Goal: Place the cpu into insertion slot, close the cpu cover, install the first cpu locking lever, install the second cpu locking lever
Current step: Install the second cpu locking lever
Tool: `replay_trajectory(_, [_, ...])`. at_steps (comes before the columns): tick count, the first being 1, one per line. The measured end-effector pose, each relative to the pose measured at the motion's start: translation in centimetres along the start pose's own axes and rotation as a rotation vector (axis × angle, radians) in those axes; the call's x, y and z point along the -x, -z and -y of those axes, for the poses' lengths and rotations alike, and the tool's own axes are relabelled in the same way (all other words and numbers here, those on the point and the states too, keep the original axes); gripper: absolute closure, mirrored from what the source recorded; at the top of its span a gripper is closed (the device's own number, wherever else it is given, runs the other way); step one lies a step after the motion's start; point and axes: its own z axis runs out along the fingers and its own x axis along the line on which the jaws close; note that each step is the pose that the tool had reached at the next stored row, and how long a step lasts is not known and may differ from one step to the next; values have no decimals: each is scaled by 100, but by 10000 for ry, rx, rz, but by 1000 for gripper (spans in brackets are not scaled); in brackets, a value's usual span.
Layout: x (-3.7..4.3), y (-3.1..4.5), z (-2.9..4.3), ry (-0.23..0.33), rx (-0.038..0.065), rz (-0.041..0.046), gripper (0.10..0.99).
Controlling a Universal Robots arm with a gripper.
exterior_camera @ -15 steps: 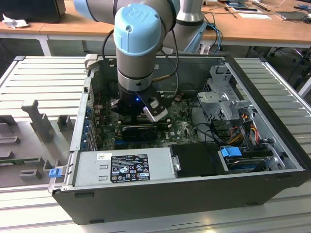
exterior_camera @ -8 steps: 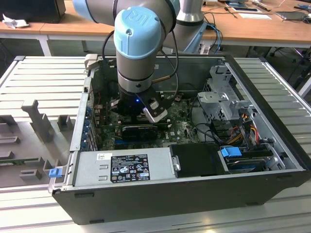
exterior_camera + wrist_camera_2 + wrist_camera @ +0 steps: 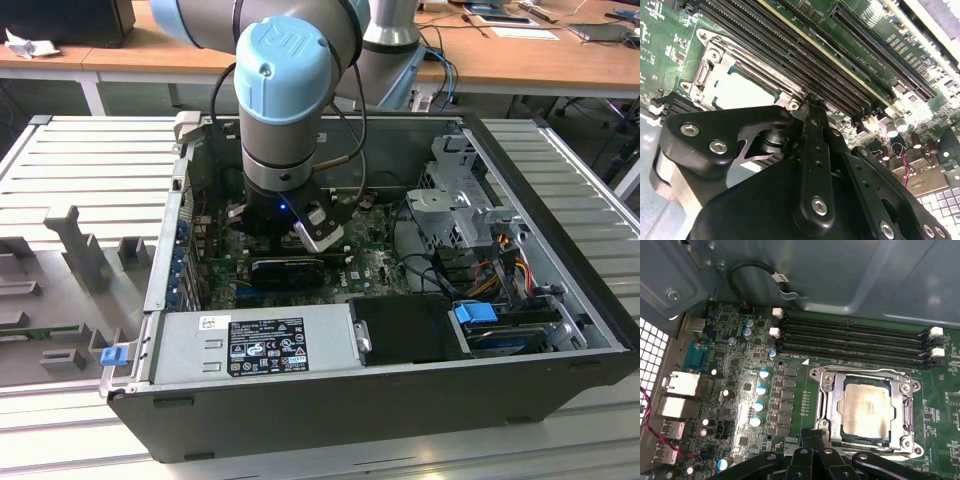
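Hand point(image 3: 815, 442) hangs just beside the insertion slot point(image 3: 822, 390) with fingers together on nothing, free to press. Cpu point(image 3: 866, 407) sits seated under the closed cpu cover point(image 3: 902, 412) — ready for locking.

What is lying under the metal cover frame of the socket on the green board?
Through the window of the cpu cover the pale top of the cpu shows, seated in the insertion slot. The frame hides the chip's edges, and the chip hides the pin field below.
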Motion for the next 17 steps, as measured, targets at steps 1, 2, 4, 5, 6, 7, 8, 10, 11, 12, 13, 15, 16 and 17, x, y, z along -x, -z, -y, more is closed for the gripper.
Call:
replay_trajectory(1, [1,-3,-7,0,5,1,980])
replay_trajectory(2, [2,-7,-10,2,15,2,980])
replay_trajectory(4, [2,-21,-8,4,29,5,980])
replay_trajectory(5, [1,-28,-6,3,28,4,980])
replay_trajectory(6, [1,-32,-5,3,32,4,980])
replay_trajectory(7, [1,-32,-5,2,29,3,980])
replay_trajectory(8, [-2,-33,-5,0,28,5,980])
replay_trajectory(10, [-7,-2,-15,4,40,7,980])
replay_trajectory(11, [-14,37,-27,2,39,6,980])
replay_trajectory(12, [-15,69,-36,2,39,5,980])
replay_trajectory(13, [-14,109,-48,3,40,6,980])
replay_trajectory(15, [-13,174,-66,4,38,4,980])
replay_trajectory(16, [-13,197,-73,3,39,4,980])
replay_trajectory(17, [-13,223,-80,3,40,5,980])
